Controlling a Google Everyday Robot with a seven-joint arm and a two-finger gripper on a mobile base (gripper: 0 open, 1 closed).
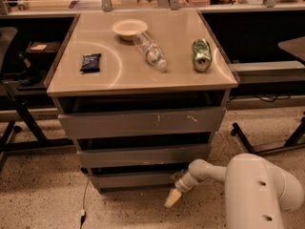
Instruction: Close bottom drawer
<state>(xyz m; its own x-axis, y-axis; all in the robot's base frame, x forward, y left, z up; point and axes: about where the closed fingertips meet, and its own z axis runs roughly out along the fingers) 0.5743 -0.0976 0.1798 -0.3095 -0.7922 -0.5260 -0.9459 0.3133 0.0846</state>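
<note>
The bottom drawer (136,179) is the lowest and narrowest grey front strip of the three-drawer cabinet, with a dark gap above it. The middle drawer (143,155) and the taller scratched top drawer (143,122) sit above it. My gripper (173,198) is a pale tip at the end of my white arm (248,185). It hangs just below and in front of the bottom drawer's right end, close to the floor and slightly apart from the front strip.
On the cabinet top (105,82) lie a white bowl (129,28), a clear bottle (150,51), a green can (201,55) and a dark packet (90,62). Chair legs stand at the left (14,123) and right (267,147). A cable (85,194) runs down to the floor.
</note>
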